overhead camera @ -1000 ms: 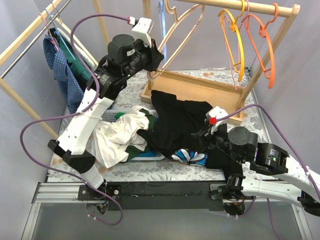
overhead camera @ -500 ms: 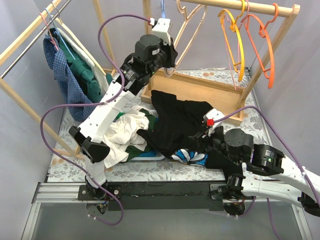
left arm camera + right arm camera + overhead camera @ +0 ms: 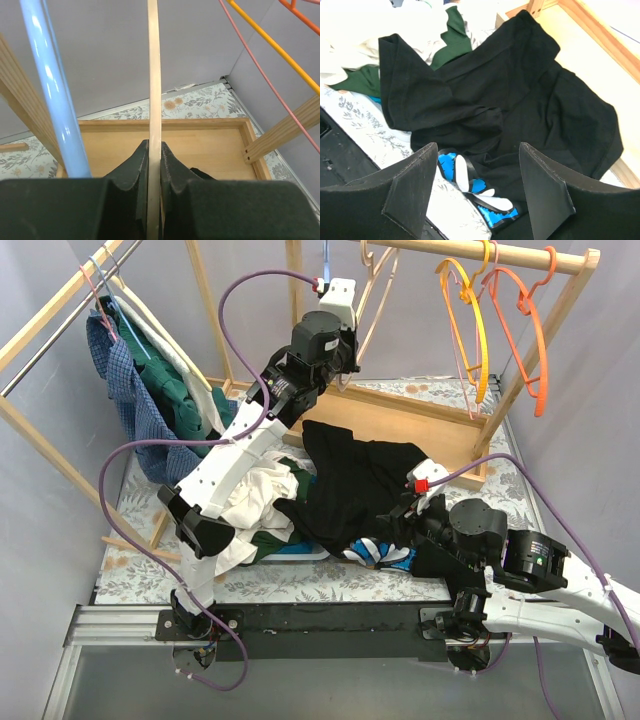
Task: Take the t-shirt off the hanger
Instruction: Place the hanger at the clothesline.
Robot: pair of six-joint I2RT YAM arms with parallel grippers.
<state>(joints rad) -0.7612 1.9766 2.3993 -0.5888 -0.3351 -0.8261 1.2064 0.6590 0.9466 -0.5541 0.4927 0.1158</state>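
Note:
The black t-shirt (image 3: 360, 480) lies crumpled on the table, off the hanger, with a blue and white print showing at its near edge (image 3: 470, 182). My left gripper (image 3: 341, 364) is raised at the back and shut on the bare wooden hanger (image 3: 378, 300), whose hook is up by the rail. In the left wrist view the hanger's thin wooden bar (image 3: 154, 75) runs straight between the closed fingers (image 3: 137, 165) of the left gripper (image 3: 154, 146). My right gripper (image 3: 405, 515) hovers well above the t-shirt (image 3: 510, 85). The right gripper (image 3: 479, 147) is open, with nothing between its fingers.
A wooden rail (image 3: 500, 254) at the back carries yellow (image 3: 478, 330) and orange (image 3: 535, 340) hangers. A blue hanger (image 3: 50, 90) hangs next to the left gripper. Below is a shallow wooden tray (image 3: 400, 420). White and green clothes (image 3: 250, 500) lie heaped left; shirts (image 3: 130, 380) hang on the left rack.
My left arm has shifted slightly right and down, carrying the wooden hanger with it. The right arm has barely moved.

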